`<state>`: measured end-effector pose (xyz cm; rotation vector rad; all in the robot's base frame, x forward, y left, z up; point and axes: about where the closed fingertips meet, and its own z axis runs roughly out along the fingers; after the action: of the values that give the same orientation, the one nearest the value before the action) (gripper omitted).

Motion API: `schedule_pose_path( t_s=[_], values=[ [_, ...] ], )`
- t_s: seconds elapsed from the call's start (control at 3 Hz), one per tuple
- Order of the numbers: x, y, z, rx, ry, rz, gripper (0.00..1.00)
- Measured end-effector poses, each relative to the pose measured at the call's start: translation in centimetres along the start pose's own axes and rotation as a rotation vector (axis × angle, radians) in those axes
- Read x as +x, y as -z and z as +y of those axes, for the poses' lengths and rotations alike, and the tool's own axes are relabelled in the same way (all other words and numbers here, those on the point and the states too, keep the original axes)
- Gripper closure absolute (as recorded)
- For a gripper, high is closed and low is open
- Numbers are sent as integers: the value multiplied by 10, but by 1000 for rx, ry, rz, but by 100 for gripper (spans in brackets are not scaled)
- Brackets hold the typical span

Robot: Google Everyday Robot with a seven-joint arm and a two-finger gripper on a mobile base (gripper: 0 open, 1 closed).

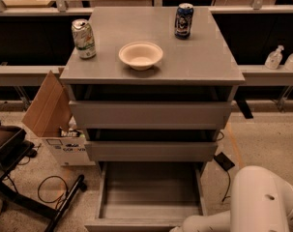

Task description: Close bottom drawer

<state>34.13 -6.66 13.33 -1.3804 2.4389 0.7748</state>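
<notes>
Looking down, I see the bottom drawer (150, 190) pulled out beneath the middle drawer (151, 151). My arm (262, 202) reaches its front right corner. The pincer is out of view below, so I cannot tell its grip.

At 5 o'clock in my view I see my arm's big white shell (255, 208), smooth and rounded like a dome, with a soft warm sheen along its top. One small dark hole (268, 196) sits high on its side. From its lower left a slimmer white tube (201, 222) with the same glossy finish runs toward 6 o'clock. The gripper is past the bottom edge, out of my sight.
</notes>
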Motion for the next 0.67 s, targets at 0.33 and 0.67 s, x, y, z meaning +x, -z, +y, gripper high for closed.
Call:
schedule_pose_path(
  t_s=[0.33, 0.67],
  values=[
    [-23, 4, -14, 38, 56, -14, 100],
    [-56, 19, -31, 91, 119, -23, 100]
  ],
)
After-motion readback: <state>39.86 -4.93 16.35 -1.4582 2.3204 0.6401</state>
